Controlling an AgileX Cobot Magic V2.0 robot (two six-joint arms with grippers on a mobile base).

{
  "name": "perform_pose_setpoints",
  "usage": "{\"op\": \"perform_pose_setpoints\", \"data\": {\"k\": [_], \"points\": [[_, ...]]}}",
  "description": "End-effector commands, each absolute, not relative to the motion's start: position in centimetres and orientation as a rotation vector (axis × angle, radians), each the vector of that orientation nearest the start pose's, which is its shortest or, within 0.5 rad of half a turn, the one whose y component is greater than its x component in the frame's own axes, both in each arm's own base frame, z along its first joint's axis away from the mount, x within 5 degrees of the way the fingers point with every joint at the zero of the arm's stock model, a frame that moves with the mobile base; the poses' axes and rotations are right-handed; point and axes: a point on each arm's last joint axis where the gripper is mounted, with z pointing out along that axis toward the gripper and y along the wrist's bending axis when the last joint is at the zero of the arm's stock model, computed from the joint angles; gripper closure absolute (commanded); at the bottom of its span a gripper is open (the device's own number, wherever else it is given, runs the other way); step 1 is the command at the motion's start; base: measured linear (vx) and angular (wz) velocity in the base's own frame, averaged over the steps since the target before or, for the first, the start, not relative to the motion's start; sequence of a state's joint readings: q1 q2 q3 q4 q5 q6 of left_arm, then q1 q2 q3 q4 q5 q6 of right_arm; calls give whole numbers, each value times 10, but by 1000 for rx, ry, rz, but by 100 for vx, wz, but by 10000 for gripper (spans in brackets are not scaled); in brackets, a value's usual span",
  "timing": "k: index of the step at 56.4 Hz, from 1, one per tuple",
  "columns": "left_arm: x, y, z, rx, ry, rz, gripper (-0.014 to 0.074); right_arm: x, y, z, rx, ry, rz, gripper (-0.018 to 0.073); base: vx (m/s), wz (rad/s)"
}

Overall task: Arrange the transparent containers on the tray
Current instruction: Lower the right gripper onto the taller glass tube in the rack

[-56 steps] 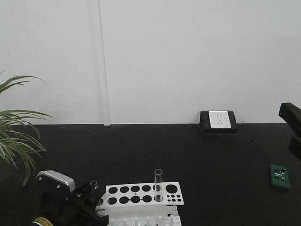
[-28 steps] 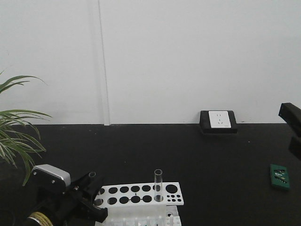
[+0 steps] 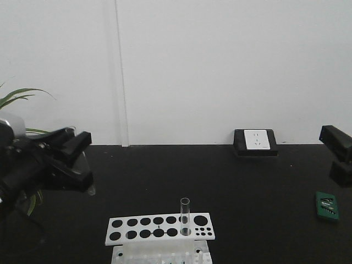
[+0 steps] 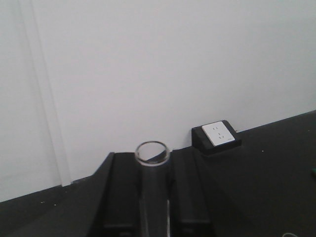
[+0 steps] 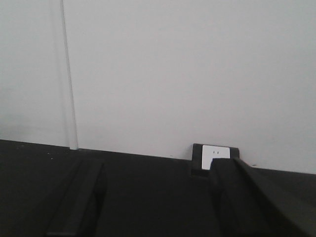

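My left gripper [image 3: 81, 161] hangs above the table's left side, shut on a clear test tube [image 3: 89, 188] whose round bottom pokes out below the fingers. In the left wrist view the tube [image 4: 153, 197] sits between both black fingers [image 4: 116, 187], its open rim facing up. A second transparent container [image 3: 185, 215] stands upright in the white perforated rack [image 3: 159, 228]. My right gripper [image 5: 158, 190] is open with nothing between its fingers; it shows at the right edge [image 3: 336, 149] of the front view. The tray is the white perforated rack.
A white wall socket in a black box [image 3: 255, 141] sits at the back of the black table. A small green box [image 3: 327, 206] lies at the right. Plant leaves [image 3: 16, 99] reach in at the left. White fittings show below the rack.
My left gripper has risen from the rack's left end, up and to the left, carrying the tube clear of the rack. The right gripper shifted slightly.
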State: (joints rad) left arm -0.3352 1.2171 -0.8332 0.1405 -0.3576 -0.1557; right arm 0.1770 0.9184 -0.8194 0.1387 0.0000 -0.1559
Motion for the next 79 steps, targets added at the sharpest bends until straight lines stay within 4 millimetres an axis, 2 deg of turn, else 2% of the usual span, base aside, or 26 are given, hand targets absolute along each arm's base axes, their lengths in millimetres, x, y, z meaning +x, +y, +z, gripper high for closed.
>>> {"op": "perform_pose_setpoints", "data": {"k": [1,10,23,34,40,49,79], "points": [[240,-89,401,266,1380,-314,602,206,39,400,-119,1504,167,65,0,0],[223,-82,421,293,1353,-262,602,232,74,375,-228,1586,247,65,0,0],[218,-80,422,291,1375,-258,602,270,135,322,-393,1629,316,65,0,0],[218,-80,422,289,1369,-261,602,289,165,280,-444,1669,341,65,0,0],[218,-80,422,289,1368,-262,602,293,176,266,-463,1672,352,65,0,0],[218,-80,423,289,1367,-262,602,301,180,250,-423,1678,379,65,0,0],[218,-80,423,289,1367,-262,602,316,193,222,-465,1515,394,65,0,0]]}}
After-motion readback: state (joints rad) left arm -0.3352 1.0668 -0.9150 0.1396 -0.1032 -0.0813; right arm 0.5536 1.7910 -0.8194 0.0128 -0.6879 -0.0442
